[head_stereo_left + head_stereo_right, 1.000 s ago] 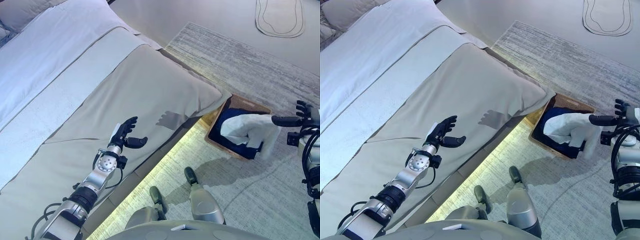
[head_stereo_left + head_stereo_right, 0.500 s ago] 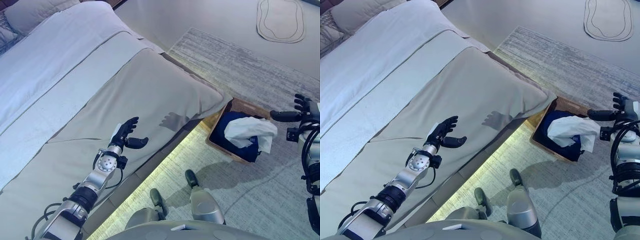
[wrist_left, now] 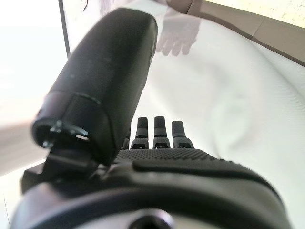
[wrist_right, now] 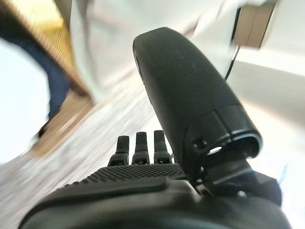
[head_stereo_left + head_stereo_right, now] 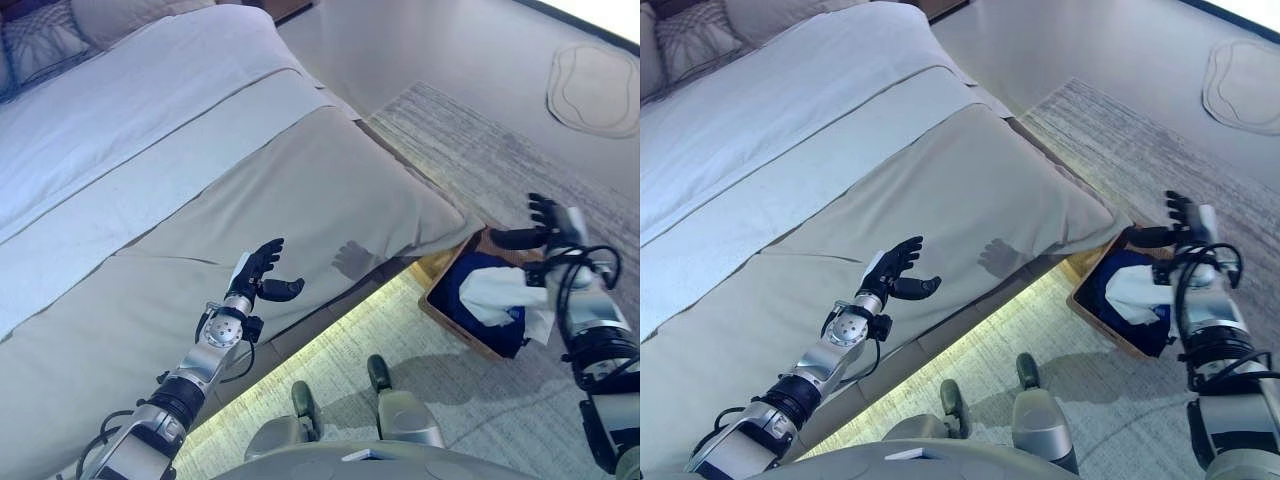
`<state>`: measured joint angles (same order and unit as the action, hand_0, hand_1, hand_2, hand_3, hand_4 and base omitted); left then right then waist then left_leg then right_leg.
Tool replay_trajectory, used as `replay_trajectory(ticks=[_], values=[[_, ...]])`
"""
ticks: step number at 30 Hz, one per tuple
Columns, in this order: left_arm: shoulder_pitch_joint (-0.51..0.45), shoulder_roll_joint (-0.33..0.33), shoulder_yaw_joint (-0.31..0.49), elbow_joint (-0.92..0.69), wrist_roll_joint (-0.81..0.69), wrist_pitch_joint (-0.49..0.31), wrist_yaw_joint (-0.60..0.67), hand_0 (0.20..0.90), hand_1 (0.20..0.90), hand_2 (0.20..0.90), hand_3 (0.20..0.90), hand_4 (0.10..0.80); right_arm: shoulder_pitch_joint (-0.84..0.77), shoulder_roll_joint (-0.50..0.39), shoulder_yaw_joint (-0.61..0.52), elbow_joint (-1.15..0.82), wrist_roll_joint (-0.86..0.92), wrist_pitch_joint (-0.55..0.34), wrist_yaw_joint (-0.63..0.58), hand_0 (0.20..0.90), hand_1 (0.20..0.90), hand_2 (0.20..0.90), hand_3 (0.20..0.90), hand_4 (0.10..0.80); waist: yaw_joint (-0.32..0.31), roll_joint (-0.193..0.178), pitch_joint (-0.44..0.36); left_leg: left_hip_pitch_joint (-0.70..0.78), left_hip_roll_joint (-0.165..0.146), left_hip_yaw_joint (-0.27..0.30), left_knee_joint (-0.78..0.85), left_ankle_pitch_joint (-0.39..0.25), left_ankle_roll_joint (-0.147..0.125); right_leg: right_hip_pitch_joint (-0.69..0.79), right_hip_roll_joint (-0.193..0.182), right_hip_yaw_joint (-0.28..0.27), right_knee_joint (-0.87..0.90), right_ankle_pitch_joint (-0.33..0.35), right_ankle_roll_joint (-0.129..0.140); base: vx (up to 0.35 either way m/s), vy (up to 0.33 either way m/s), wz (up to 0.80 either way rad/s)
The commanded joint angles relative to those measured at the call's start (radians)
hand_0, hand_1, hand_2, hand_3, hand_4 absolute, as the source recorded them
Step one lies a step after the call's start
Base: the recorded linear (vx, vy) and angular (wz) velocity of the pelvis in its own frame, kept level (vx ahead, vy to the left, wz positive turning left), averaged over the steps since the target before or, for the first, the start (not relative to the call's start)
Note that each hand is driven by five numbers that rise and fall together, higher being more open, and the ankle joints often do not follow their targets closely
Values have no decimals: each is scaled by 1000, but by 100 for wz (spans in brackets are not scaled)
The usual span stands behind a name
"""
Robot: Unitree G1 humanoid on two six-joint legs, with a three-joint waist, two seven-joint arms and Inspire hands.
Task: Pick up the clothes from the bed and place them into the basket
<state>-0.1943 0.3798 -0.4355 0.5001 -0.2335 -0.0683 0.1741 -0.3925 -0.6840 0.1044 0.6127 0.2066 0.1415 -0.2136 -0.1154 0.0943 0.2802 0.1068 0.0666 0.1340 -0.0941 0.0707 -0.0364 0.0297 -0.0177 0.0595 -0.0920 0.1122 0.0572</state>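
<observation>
A white cloth lies on a navy cloth inside the brown basket, which stands on the floor beside the bed's corner. My right hand is open and empty, held high above the basket's far side. Its straight fingers show in the right wrist view, with the white cloth off to their left. My left hand is open and empty, hovering low over the bed's beige cover near the bed's front edge. Its straight fingers show over the cover in the left wrist view.
The bed fills the left, with a white sheet and pillows at its far end. A lit strip runs under the bed's edge. A grey rug lies under the basket, and a small mat lies at the far right.
The white cloth has settled in the basket, and my right hand has drawn in over the basket's far side. The camera has shifted. The left hand has kept its place.
</observation>
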Motion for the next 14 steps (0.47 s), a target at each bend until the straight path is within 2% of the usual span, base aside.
replay_trajectory(ticks=[1,6,14], values=[[-2,5,31,40,33,-69,52,900,900,900,900,800,-9,55,55,-88,-77,-133,-58,900,900,900,900,800,36,-79,-140,21,-58,-59,18,-96,19,9,-15,-46,14,-31,6,3,20,30],[27,-23,44,56,56,-68,71,900,900,900,900,800,58,145,123,-111,-172,-155,-83,900,900,900,900,800,65,-83,-147,17,-66,-86,16,-92,25,25,-23,-69,13,-39,6,22,33,29],[86,-35,76,60,87,-73,83,900,900,900,900,800,102,204,204,-91,-258,-144,-90,900,900,900,900,800,117,-86,-157,19,-72,-121,17,-87,27,57,-38,-118,16,-53,7,51,42,23]])
